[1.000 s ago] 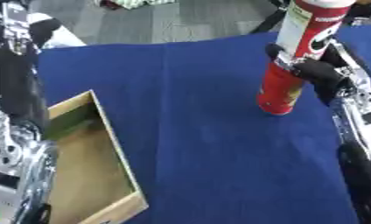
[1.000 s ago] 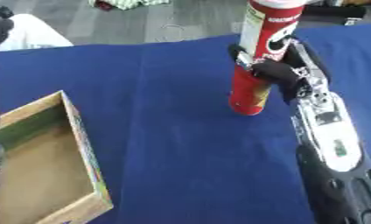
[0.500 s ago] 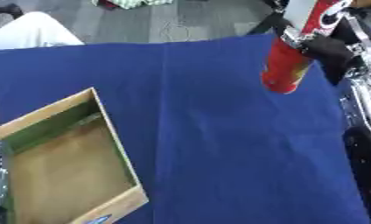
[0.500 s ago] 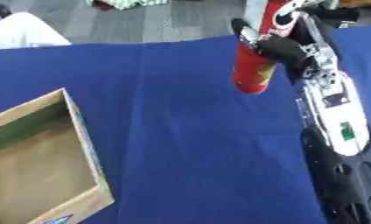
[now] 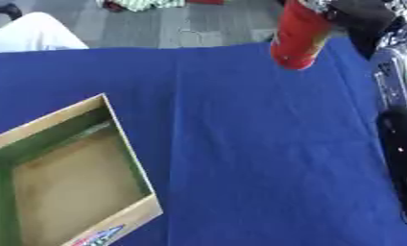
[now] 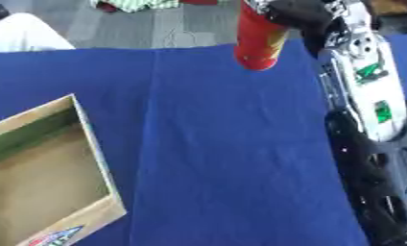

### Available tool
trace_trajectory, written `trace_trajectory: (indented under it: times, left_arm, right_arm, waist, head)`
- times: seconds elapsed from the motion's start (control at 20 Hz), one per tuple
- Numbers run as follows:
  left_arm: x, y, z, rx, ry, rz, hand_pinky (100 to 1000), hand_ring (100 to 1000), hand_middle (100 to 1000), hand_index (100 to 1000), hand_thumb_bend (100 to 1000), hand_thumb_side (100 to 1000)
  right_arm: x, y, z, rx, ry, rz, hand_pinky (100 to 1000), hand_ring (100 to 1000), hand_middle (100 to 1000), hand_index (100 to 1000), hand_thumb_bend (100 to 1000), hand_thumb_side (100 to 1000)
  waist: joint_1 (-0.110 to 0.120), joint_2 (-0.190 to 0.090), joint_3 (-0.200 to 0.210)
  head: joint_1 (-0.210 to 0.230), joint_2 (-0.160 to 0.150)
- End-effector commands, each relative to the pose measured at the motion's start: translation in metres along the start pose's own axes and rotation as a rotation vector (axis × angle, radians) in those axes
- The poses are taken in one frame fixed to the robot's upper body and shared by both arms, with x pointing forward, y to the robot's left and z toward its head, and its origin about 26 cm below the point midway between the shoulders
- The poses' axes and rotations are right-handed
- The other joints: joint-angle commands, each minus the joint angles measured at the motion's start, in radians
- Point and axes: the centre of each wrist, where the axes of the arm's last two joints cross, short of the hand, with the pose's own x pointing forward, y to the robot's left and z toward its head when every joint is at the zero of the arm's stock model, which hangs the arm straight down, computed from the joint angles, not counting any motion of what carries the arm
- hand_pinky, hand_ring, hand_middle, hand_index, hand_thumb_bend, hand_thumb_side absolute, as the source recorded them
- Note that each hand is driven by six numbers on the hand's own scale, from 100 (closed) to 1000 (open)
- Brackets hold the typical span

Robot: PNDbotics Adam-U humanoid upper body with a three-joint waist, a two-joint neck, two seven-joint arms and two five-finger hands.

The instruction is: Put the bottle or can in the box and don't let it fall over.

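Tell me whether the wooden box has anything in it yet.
Empty. The wooden box shows only its bare brown floor and green inner walls; the red can is held up by the right hand above the blue cloth.

One red can (image 6: pixel 259 41); one wooden box (image 5: pixel 68 182); one blue cloth (image 5: pixel 257 144).

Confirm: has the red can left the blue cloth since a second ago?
Yes. The red can, held in the right hand, has come up off the blue cloth; its base, then standing on the cloth, now hangs above its far edge.
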Motion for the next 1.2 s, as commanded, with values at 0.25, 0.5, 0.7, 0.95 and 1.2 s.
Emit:
trace_trajectory:
  times: [0.25, 0.5, 0.7, 0.95, 1.2]
  left_arm:
    - [0.000, 0.024, 0.000, 0.030, -0.022, -0.076, 866, 664, 820, 748, 100, 632]
    - [-0.002, 0.031, 0.003, 0.051, -0.010, -0.107, 866, 664, 819, 747, 100, 633]
    - [-0.004, 0.034, 0.004, 0.063, 0.000, -0.120, 867, 664, 819, 747, 100, 634]
    - [-0.004, 0.036, 0.003, 0.081, -0.004, -0.132, 866, 663, 818, 747, 100, 638]
    - [-0.002, 0.035, 0.001, 0.100, -0.012, -0.117, 866, 660, 818, 747, 100, 641]
  right_arm:
    - [0.017, 0.039, -0.006, 0.135, 0.000, -0.096, 1000, 841, 523, 518, 100, 100]
    - [0.019, 0.068, -0.009, 0.221, 0.016, -0.175, 1000, 833, 522, 518, 100, 100]
    - [0.019, 0.089, -0.009, 0.275, 0.029, -0.222, 1000, 832, 523, 519, 100, 100]
    - [0.020, 0.116, -0.008, 0.332, 0.036, -0.272, 1000, 824, 518, 514, 100, 100]
    - [0.017, 0.136, -0.006, 0.372, 0.054, -0.287, 1000, 821, 518, 515, 100, 100]
  waist:
    - [-0.015, -0.084, -0.005]
    - [-0.027, -0.120, -0.006]
    - [-0.039, -0.138, -0.001]
    - [-0.060, -0.142, 0.022]
    - [-0.073, -0.129, 0.057]
  head:
    - [0.026, 0.065]
    - [0.030, 0.100]
    - [0.038, 0.121]
    - [0.003, 0.162]
    - [-0.042, 0.168]
